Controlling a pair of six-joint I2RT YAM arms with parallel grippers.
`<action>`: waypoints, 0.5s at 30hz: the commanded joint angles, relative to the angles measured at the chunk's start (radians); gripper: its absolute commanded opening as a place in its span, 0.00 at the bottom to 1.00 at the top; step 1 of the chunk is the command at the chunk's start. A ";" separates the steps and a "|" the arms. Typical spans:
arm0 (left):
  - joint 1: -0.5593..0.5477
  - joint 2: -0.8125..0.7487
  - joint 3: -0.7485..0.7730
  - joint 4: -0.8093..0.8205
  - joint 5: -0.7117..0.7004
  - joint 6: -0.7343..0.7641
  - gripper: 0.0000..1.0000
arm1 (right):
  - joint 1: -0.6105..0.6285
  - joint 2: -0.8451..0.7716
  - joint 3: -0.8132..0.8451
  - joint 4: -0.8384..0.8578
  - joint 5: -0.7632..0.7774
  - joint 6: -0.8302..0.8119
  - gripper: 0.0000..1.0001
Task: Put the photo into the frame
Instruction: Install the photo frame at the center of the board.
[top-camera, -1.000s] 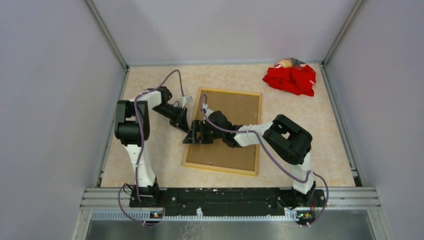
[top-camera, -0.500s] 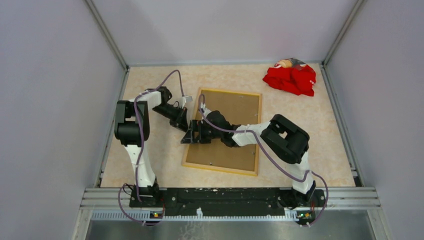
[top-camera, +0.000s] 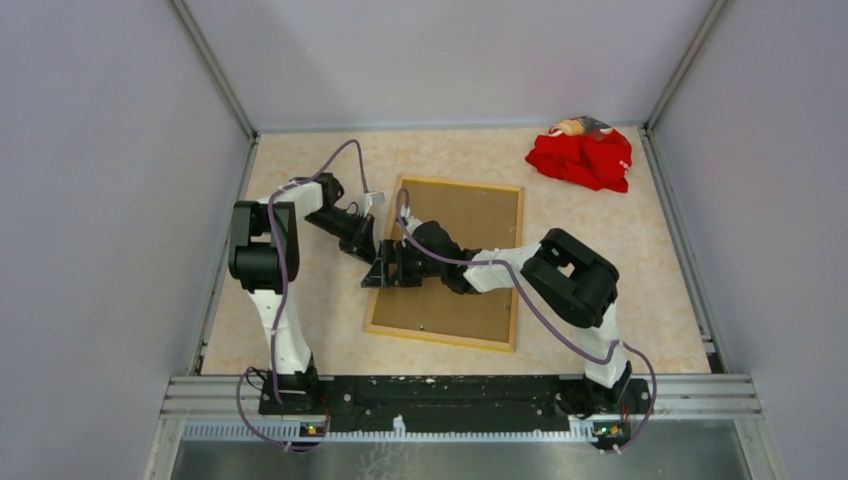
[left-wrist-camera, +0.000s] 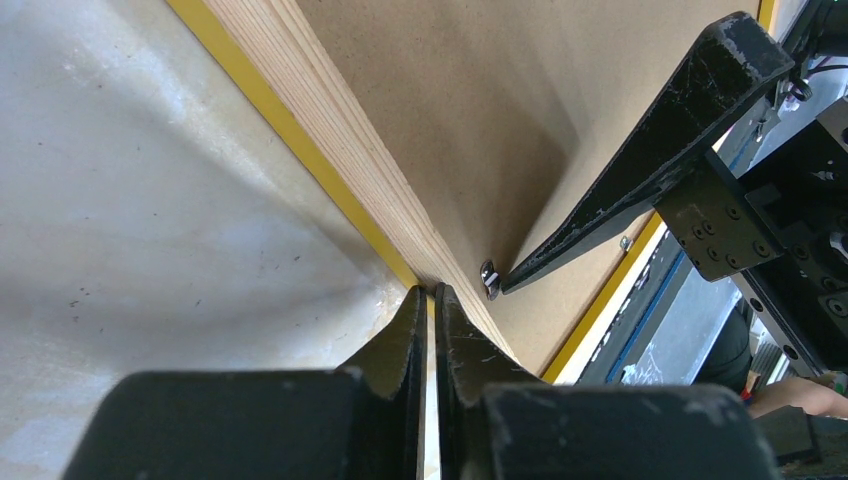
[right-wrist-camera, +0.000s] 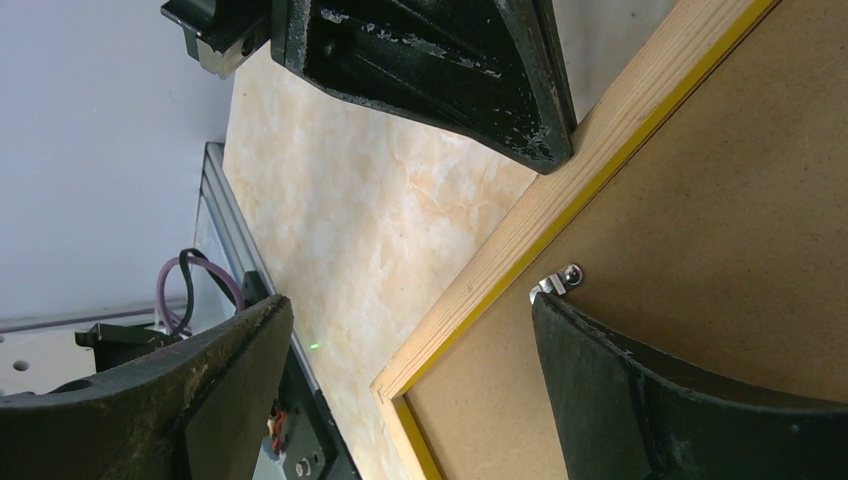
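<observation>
The frame (top-camera: 462, 182) lies back-up on the surface (top-camera: 640, 300), its pale wood rail showing and a brown backing board (top-camera: 470, 225) inside it. The left claw (left-wrist-camera: 427, 295) is pinched almost closed, tips on the frame's left rail. The right claw (right-wrist-camera: 405, 300) gapes wide across that same rail. One finger is beside a small metal clip (right-wrist-camera: 558, 281) on the board, the other over the surface outside the frame. A red cloth (top-camera: 583, 155) sits in the far right corner.
</observation>
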 joint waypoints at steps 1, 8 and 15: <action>-0.013 -0.014 -0.024 0.076 -0.037 0.027 0.07 | 0.000 0.017 -0.016 0.012 0.020 -0.009 0.90; -0.014 -0.013 -0.021 0.074 -0.038 0.027 0.07 | 0.000 0.049 0.010 0.017 0.035 -0.012 0.90; -0.014 -0.015 -0.022 0.070 -0.043 0.029 0.06 | 0.000 0.072 0.037 0.001 0.050 -0.029 0.90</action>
